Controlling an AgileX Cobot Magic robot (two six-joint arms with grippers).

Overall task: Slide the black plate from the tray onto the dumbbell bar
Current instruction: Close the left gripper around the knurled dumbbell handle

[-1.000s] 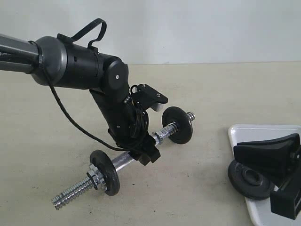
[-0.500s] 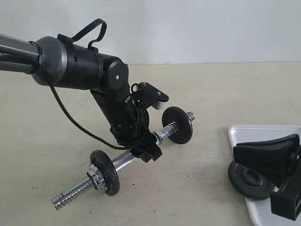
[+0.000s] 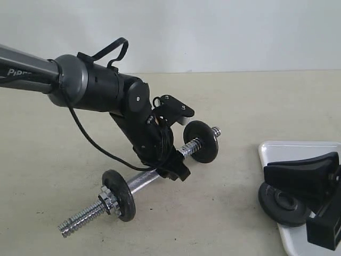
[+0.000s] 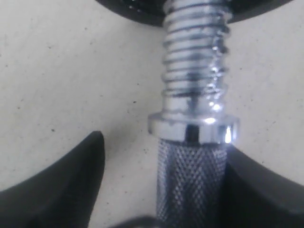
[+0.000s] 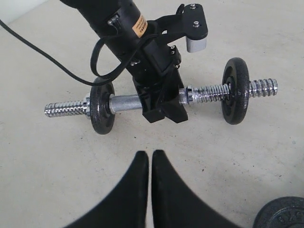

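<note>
**While the left end effector [image 3: 177, 172] is straddling the dumbbell bar [image 3: 139, 183], the black plate [image 3: 279, 205] is lying on the tray [image 3: 298, 146]**

Its fingers [image 4: 57, 185] are standing spread around the knurled middle, one apparently touching it. The bar is lying diagonally on the table [image 3: 229, 106], its far threaded end pointing toward the tray. The right end effector [image 5: 149, 159], pressed together and empty, is hovering close by the plate, making that arm the nearer.
</note>
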